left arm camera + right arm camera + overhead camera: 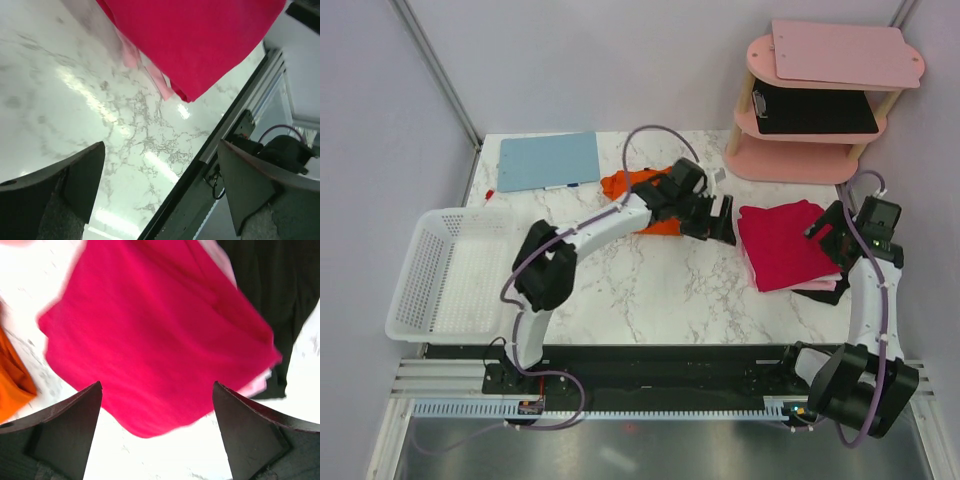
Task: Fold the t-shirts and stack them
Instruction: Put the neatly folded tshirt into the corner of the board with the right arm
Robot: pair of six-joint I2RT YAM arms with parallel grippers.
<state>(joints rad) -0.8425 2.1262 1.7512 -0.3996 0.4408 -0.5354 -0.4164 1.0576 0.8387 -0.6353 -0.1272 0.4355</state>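
The magenta-pink t-shirt (782, 245) lies folded in a rectangle on the right of the marble table, on top of pale pink and black cloth (817, 289). It fills the right wrist view (160, 325) and the top of the left wrist view (200, 40). The orange t-shirt (628, 183) lies crumpled at the back middle, partly under my left arm; its edge shows in the right wrist view (12, 382). My left gripper (718, 224) is open and empty, just left of the magenta shirt. My right gripper (824, 231) is open and empty, over that shirt's right edge.
A white mesh basket (425, 285) stands at the left table edge. A light-blue clipboard (550, 160) lies at the back left. A pink shelf unit (810, 150) with a pale pink board (845, 52) on top stands at the back right.
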